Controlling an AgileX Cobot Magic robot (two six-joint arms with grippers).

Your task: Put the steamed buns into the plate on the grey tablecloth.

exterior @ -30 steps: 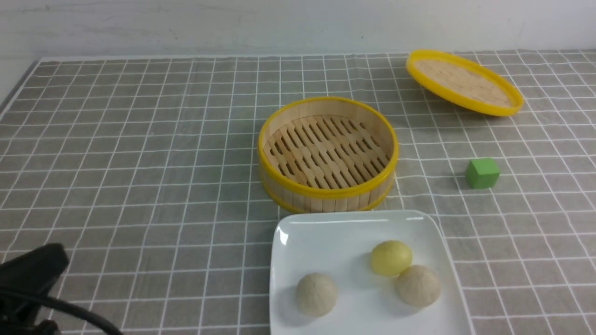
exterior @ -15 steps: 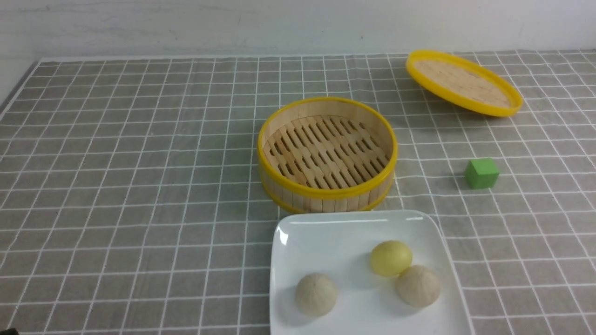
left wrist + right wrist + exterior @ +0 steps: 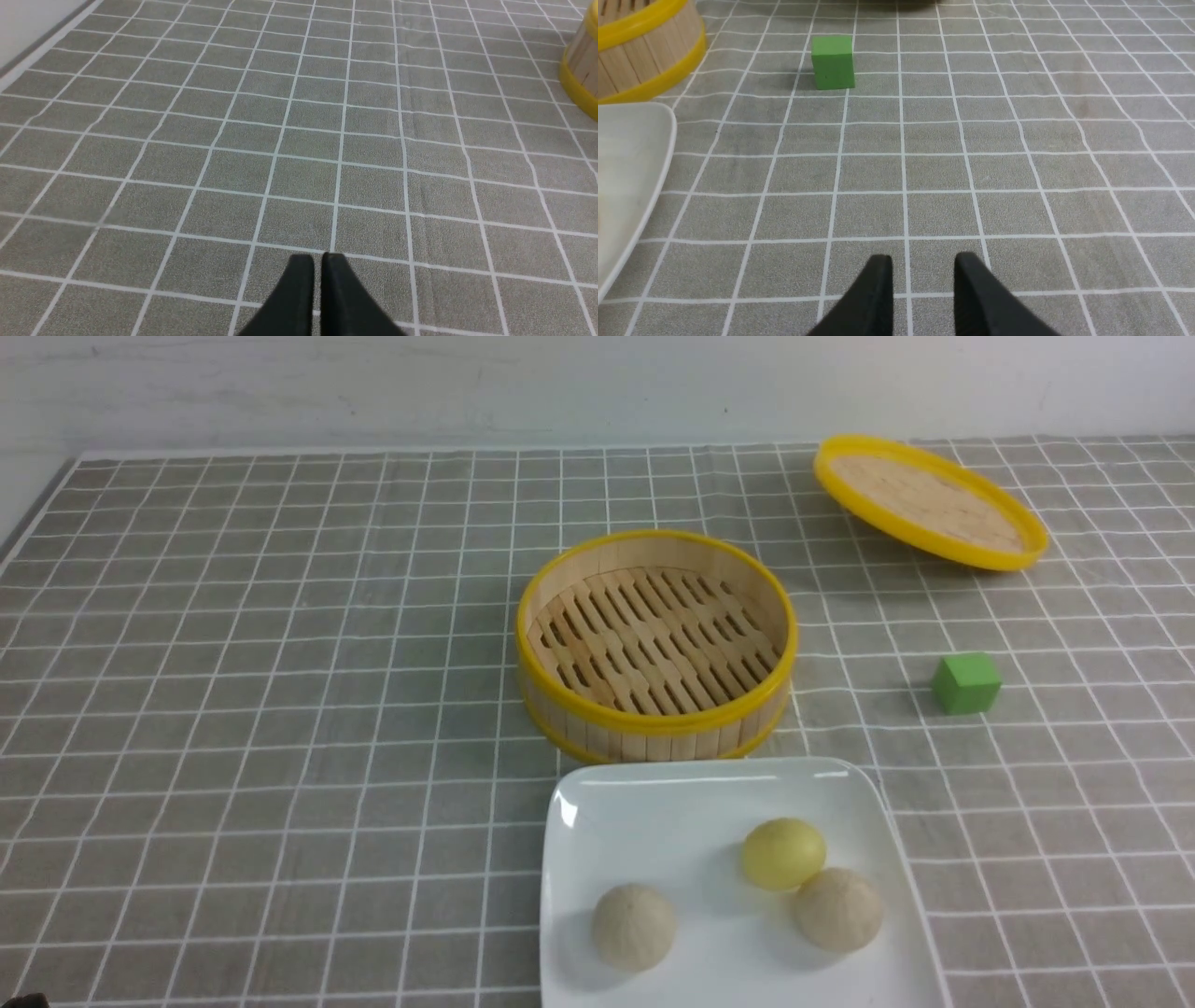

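Left arm gone from front view since a second ago. Three round pleated steamed buns: two beige (image 3: 634,927) (image 3: 838,909), one pale yellow (image 3: 783,853), domes up, no long axis, on one glossy white square plate (image 3: 644,798) atop grey white-gridded tablecloth (image 3: 280,709). Left gripper (image 3: 317,261) nearly closed, empty; right gripper (image 3: 923,263) partly open, empty.

1. Back wall (image 3: 373,383): plain white, matte, a few faint scuffs; it runs the full width behind the table.
2. Table (image 3: 37,499): only its pale edge shows, at the far left corner; the rest is covered.
3. A darker strip lies between that edge and the wall at the far left.
4. Light: even, diffuse, from above; shadows are soft and short.
5. No windows, floor or other furniture can be made out.
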